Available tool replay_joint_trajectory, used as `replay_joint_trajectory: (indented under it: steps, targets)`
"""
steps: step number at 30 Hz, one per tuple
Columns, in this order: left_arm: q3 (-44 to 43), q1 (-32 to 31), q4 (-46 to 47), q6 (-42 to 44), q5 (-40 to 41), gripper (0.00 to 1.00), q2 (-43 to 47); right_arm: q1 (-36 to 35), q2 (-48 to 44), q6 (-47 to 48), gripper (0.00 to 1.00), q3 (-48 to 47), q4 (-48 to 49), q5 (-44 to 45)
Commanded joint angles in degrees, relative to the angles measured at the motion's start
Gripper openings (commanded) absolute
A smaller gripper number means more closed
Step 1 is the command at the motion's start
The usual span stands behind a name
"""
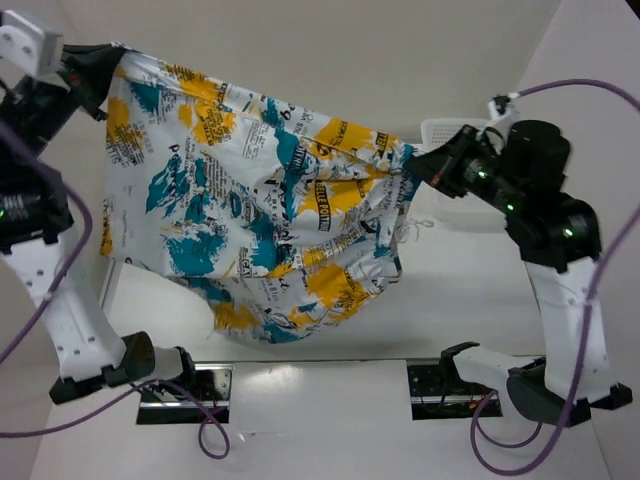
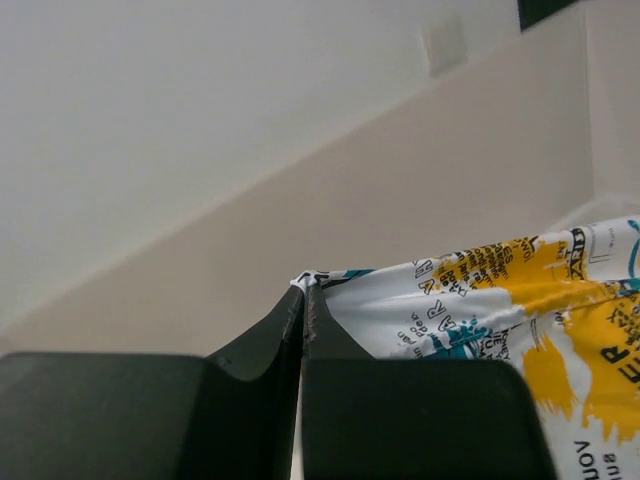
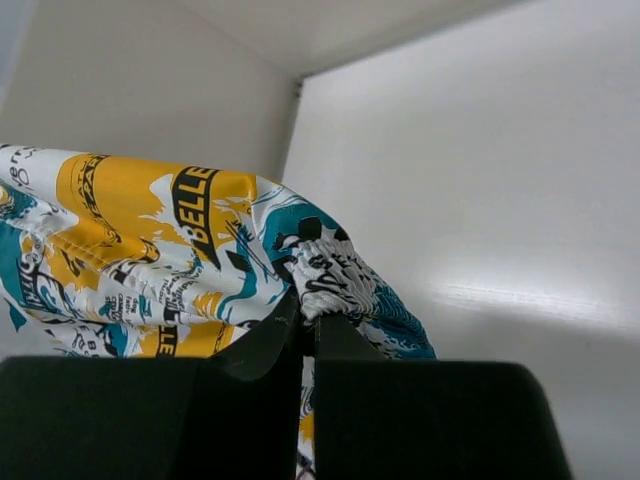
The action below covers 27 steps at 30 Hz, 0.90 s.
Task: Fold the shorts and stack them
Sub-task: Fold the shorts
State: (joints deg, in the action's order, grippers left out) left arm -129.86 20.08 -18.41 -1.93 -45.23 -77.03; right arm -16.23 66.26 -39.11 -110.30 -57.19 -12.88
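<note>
The shorts (image 1: 250, 200), white with yellow-orange and teal splashes and black lettering, hang spread in the air between both arms, above the table. My left gripper (image 1: 112, 55) is shut on the top left corner; in the left wrist view the fabric (image 2: 480, 290) runs right from the pinched tips (image 2: 305, 292). My right gripper (image 1: 412, 165) is shut on the bunched right corner; in the right wrist view the gathered waistband (image 3: 330, 275) sits between the fingertips (image 3: 308, 315). The lower edge sags near the table's front.
A white mesh basket (image 1: 440, 128) stands at the back right, partly hidden behind the right arm. White walls enclose the table on the left, back and right. Purple cables trail from both arms near the front edge.
</note>
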Motion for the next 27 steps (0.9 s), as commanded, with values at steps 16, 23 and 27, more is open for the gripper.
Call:
replay_joint_trajectory:
  steps: [16,23,27]
  targets:
    - [25.08,1.72,10.86,1.93,6.56,0.0,-24.57,3.48,43.05,4.75,0.0,6.26,23.71,3.84]
    - [31.41,1.19,12.97,1.93,4.2,0.0,-24.49,3.48,58.8,6.76,0.0,-12.9,17.21,2.08]
    - [44.15,0.67,13.67,1.93,2.34,0.0,-17.37,3.48,58.82,6.77,0.0,-11.52,17.54,1.02]
